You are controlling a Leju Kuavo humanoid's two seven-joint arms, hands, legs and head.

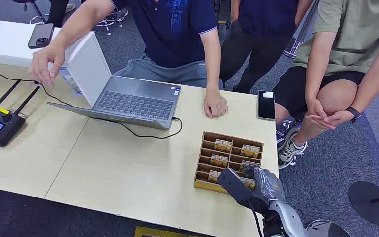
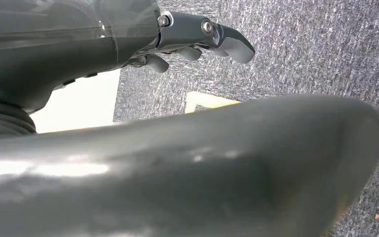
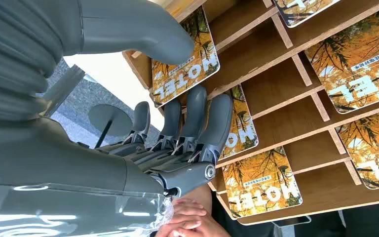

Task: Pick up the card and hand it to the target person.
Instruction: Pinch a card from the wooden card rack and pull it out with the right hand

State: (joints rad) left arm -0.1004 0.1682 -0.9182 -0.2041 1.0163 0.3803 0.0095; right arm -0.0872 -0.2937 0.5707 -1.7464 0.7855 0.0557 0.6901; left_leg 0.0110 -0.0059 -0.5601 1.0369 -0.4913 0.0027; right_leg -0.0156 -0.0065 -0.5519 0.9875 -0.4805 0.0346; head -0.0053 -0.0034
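Thin, light and stiff, by the look of it: a glossy printed card (image 3: 185,61) standing on edge in a slot of the wooden rack (image 1: 205,185), likely slick on the faces and prone to slide out of a weak pinch. Best taken by the free edge that rises above the slot wall, thumb on one face and fingers on the other, then drawn straight up out of the divider.

Rack at about 4 o'clock on the table (image 1: 128,168), near the robot-side edge, holding several like cards. Right hand (image 1: 256,183) poised over the rack's near row. In the right wrist view, thumb against one face of the card at the rack's end, fingers (image 3: 196,116) extended and slightly spread on its far side, tips reaching toward the next card (image 3: 239,126). Card thus between thumb and fingers; firm contact on both faces cannot be told, so no sure hold yet.

Left hand (image 2: 197,37) hanging over carpet, fingers loosely curled, nothing in them.

People seated at 12 to 2 o'clock; a laptop (image 1: 128,98) at 11.
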